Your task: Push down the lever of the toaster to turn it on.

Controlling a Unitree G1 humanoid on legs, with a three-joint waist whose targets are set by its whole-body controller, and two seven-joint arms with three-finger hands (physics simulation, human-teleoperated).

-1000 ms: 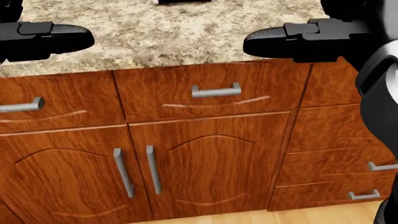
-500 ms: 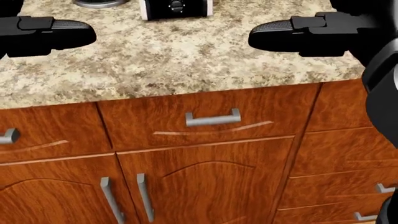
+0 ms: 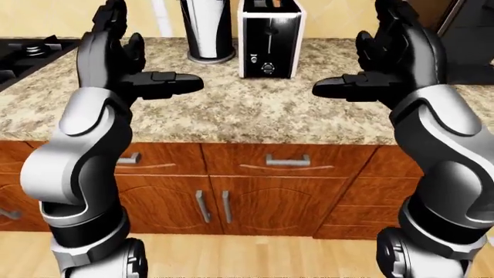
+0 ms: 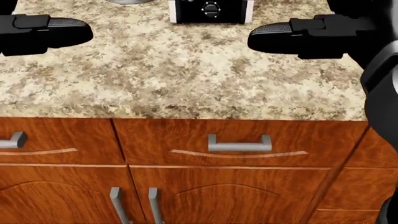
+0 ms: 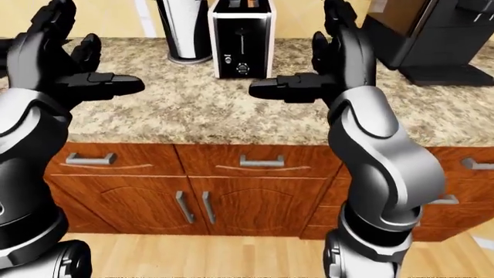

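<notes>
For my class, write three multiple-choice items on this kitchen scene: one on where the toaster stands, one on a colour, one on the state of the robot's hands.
1. Where does the toaster stand on the counter in the right-eye view?
A. at the top, right of the tall black and white container
B. at the counter's bottom edge
C. on the floor

2. What colour are the cabinet fronts under the counter?
A. white
B. reddish-brown wood
C. grey steel

3. How are the left hand and the right hand held?
A. both shut on the toaster
B. one pressing the lever
C. both open, raised over the counter, touching nothing

Answers: 1 A, the toaster sits beside the container near the wall; 2 B, the doors and drawers show red-brown grain; 3 C, the fingers are spread and both hands are clear of the toaster.
</notes>
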